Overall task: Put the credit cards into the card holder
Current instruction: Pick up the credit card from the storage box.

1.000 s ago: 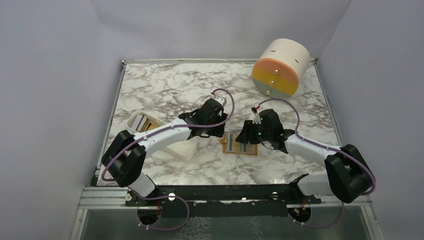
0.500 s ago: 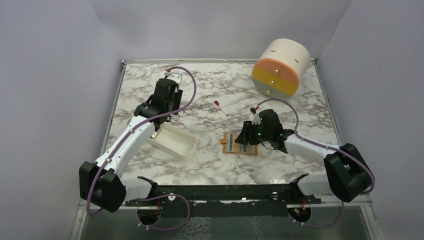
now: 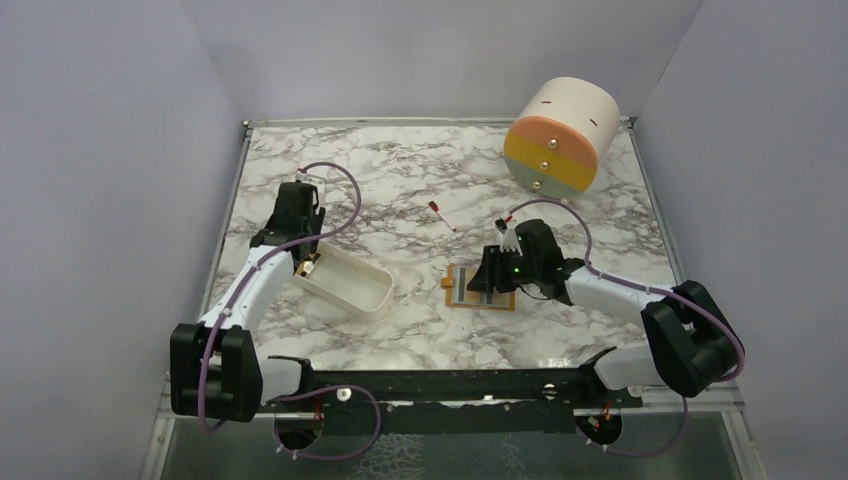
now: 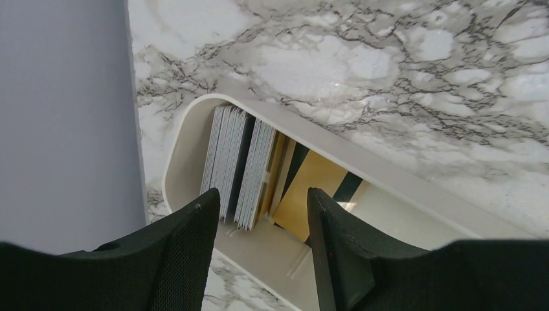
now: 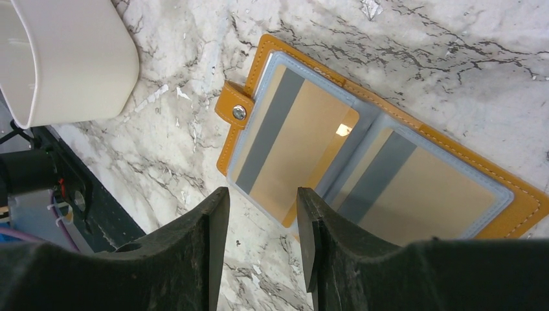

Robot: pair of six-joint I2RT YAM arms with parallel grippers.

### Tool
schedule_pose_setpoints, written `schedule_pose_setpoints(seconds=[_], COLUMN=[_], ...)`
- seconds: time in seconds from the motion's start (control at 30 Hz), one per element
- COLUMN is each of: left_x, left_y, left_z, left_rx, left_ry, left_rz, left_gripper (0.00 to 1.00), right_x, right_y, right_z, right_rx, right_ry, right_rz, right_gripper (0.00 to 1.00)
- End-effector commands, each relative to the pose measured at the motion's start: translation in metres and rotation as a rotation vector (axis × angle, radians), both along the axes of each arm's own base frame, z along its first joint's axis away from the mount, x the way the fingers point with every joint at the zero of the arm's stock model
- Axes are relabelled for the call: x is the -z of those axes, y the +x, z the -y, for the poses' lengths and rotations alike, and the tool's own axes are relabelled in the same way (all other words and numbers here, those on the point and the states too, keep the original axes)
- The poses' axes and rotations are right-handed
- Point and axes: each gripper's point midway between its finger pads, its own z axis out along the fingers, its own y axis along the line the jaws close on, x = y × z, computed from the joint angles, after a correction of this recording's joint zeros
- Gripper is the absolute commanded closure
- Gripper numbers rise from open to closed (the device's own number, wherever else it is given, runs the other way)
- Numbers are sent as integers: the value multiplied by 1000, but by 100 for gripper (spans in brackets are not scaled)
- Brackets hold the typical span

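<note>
Two cards (image 5: 298, 142) sit in the wallet (image 5: 518, 202). Back over the tray (image 4: 188, 136) swing the left jaws, parted and empty, ready for another; the right jaws hover open and empty over the wallet.

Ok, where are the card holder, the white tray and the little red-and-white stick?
card holder (image 5: 369, 146): right wrist view, on the blue-grey centre fold.
white tray (image 4: 184, 152): left wrist view, on the rounded end wall.
red-and-white stick (image 3: 443, 217): top view, mid-shaft.

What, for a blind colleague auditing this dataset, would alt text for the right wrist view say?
An orange card holder lies open on the marble table, gold, grey-striped cards in both halves. The right hand hovers open above it; a white tray's end shows top left.
</note>
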Motion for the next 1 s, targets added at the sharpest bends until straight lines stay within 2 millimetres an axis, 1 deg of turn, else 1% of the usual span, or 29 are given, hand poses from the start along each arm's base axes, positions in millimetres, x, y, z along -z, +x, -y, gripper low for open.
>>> schedule_pose_setpoints(seconds=[0.0, 0.03, 0.13, 0.27, 0.4, 0.5, 0.6, 0.77, 0.97], left_x=[8, 17, 31, 35, 43, 44, 47, 36, 36], left_y=[12, 9, 7, 11, 13, 14, 13, 15, 14], left_z=[-24, -28, -37, -47, -53, -56, -58, -64, -66], left_rx=[-38, -45, -49, -61, -69, -73, -75, -88, -91], left_ry=[65, 65, 89, 142, 170, 190, 203, 237, 252], left_rz=[66, 47, 10, -5, -38, -43, -58, -39, -46], left_gripper=[45, 44, 44, 44, 44, 44, 48, 52, 58], right_x=[-11, -11, -11, -10, -9, -9, -11, -11, -8], right_y=[3, 4, 3, 1, 0, 0, 1, 1, 0], right_z=[-10, -10, -10, -11, -12, -11, -9, -8, -6], right_rx=[-57, -57, -58, -55, -53, -52, -47, -41, -41], right_ry=[36, 34, 32, 47, 56, 50, 42, 38, 31], right_rz=[43, 44, 44, 35, 25, 30, 39, 42, 35], right_gripper=[57, 57, 57, 57, 57, 57, 57, 57, 57])
